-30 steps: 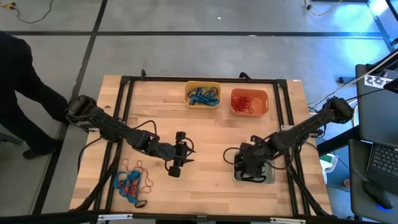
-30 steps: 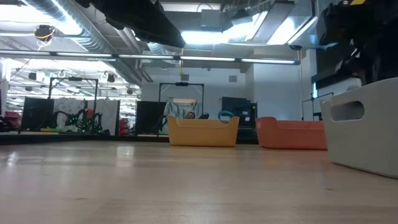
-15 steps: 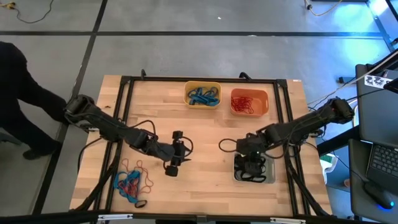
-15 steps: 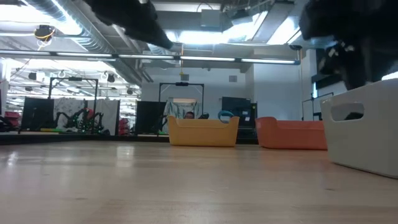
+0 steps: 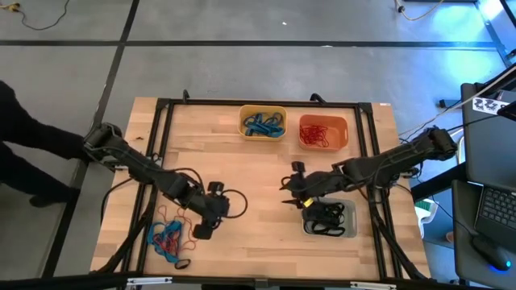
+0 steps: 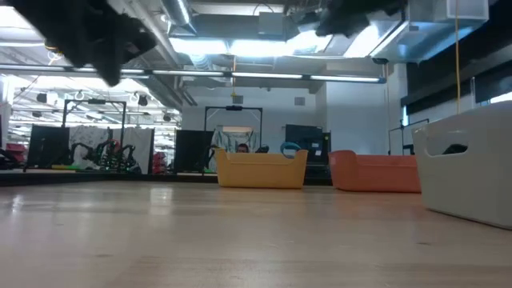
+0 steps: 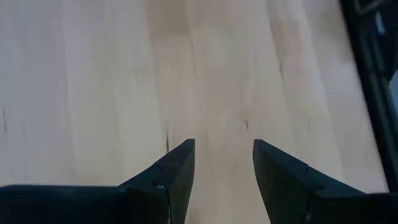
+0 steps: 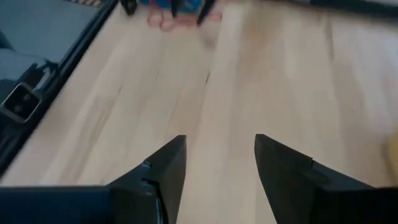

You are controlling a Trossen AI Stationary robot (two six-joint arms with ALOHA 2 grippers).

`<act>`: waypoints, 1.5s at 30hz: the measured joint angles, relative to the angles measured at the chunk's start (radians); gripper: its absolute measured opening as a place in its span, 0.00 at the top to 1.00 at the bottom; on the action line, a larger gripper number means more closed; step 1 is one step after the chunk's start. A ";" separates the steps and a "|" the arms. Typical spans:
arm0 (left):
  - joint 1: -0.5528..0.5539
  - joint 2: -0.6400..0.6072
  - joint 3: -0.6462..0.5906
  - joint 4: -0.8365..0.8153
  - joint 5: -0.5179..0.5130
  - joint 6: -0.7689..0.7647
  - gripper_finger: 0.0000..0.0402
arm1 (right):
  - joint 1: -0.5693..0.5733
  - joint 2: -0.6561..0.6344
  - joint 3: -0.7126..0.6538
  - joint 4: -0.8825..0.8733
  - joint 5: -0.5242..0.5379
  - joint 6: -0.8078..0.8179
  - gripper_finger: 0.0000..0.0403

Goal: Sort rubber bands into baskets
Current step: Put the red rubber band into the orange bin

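A loose pile of blue, red and black rubber bands (image 5: pixel 171 237) lies on the wooden table near its front left corner. My left gripper (image 5: pixel 200 232) hovers open just right of the pile, over bare wood (image 7: pixel 224 146). My right gripper (image 5: pixel 289 187) stands open above the table's middle, left of the pale grey basket (image 5: pixel 349 219), which holds black bands (image 5: pixel 325 216). At the far edge stand the yellow basket (image 5: pixel 263 109) with blue bands and the orange basket (image 5: pixel 322 120) with red bands. The right wrist view shows the open fingers (image 8: pixel 221 140) and the pile (image 8: pixel 177 9) far ahead.
A black frame (image 5: pixel 161 129) runs around the work area. A person (image 5: pixel 24 145) stands beside the table's left edge. A laptop (image 5: pixel 493 213) sits to the right of the table. Bare wood lies between the two grippers and in front of the far baskets.
My right gripper has risen out of the grey basket and swung toward the table's middle, turning as it went. My left gripper has moved toward the table's left and near edges, closer to the pile, tipping downward.
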 joint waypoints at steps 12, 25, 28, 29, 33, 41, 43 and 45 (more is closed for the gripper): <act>-0.117 -0.001 -0.090 -0.119 0.020 -0.060 0.60 | 0.000 0.105 0.000 0.142 0.023 -0.130 0.53; -0.183 0.015 -0.264 -0.013 0.085 -0.097 0.60 | -0.002 0.147 0.000 0.148 0.067 -0.130 0.53; -0.195 0.045 -0.274 -0.014 0.127 -0.096 0.60 | -0.002 0.147 0.000 0.148 0.101 -0.131 0.53; -0.200 0.056 -0.274 -0.018 0.138 -0.096 0.60 | -0.002 0.147 0.000 0.148 0.106 -0.131 0.53; -0.208 0.083 -0.271 -0.018 0.142 -0.093 0.60 | -0.002 0.147 0.000 0.148 0.111 -0.131 0.53; -0.208 0.087 -0.270 -0.021 0.140 -0.045 0.61 | -0.002 0.147 0.000 0.148 0.111 -0.131 0.53; -0.206 0.087 -0.270 -0.021 0.139 -0.045 0.63 | -0.002 0.147 0.000 0.148 0.111 -0.131 0.53; -0.206 0.088 -0.270 -0.022 0.138 -0.045 0.67 | -0.002 0.147 0.000 0.148 0.111 -0.131 0.53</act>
